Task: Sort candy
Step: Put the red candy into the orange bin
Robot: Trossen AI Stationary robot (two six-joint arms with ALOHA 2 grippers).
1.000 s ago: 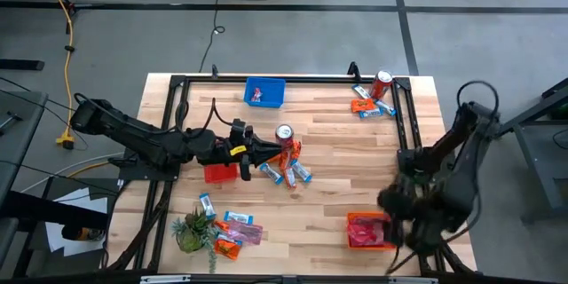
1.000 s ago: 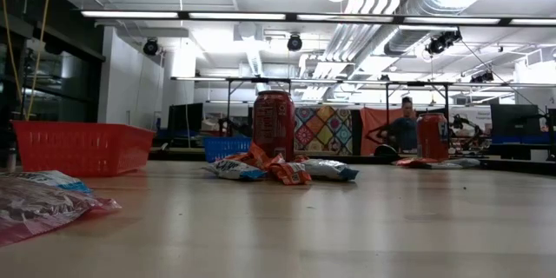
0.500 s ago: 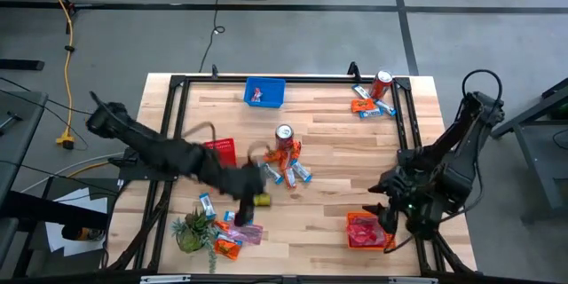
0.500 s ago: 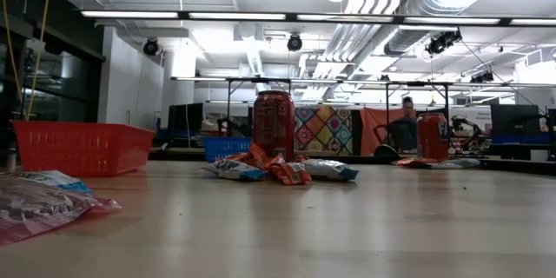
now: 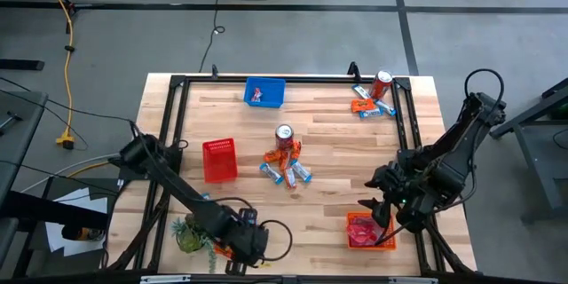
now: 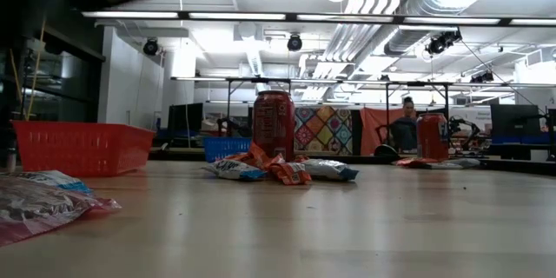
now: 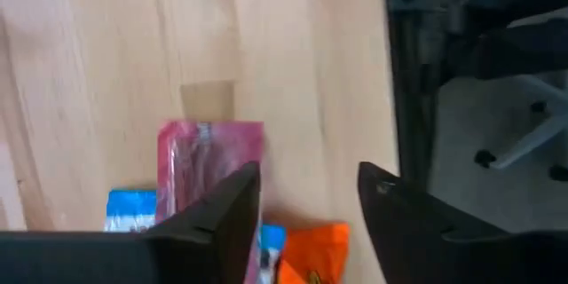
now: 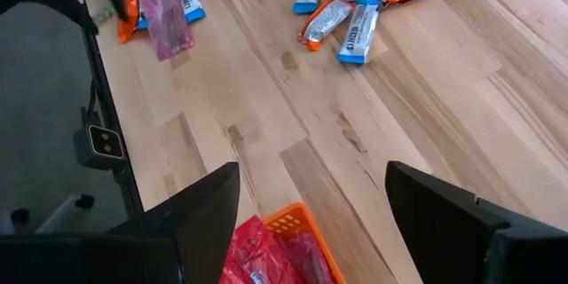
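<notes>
From above, the left gripper (image 5: 251,241) hangs low over the near-left pile of candy (image 5: 232,228) beside the small green plant (image 5: 189,235), but that view hides its fingers. Its wrist view fills this in: the left fingers (image 7: 232,202) stand parted and empty, with a pink-red packet (image 7: 208,158) lying flat on the wood by one of them, a blue-and-white packet (image 7: 131,209) beside it and an orange packet (image 7: 312,248) near the other finger. Further back in the high view stands a red basket (image 5: 219,160), a blue basket (image 5: 265,91) at the far edge with a packet inside, and at mid-table a drink can (image 5: 284,134) with the middle pile of candy (image 5: 286,165) against it. The low view shows that can upright behind the heaped packets, which the overhead picture cannot tell. At the far right corner, a second can (image 5: 382,82) stands next to a few more packets (image 5: 368,105). The right gripper (image 5: 383,209) hovers above the orange basket (image 5: 368,232) near the right edge; its wrist view shows the right fingers (image 8: 201,211) spread wide holding nothing, and pink-red packets inside that basket's rim.
</notes>
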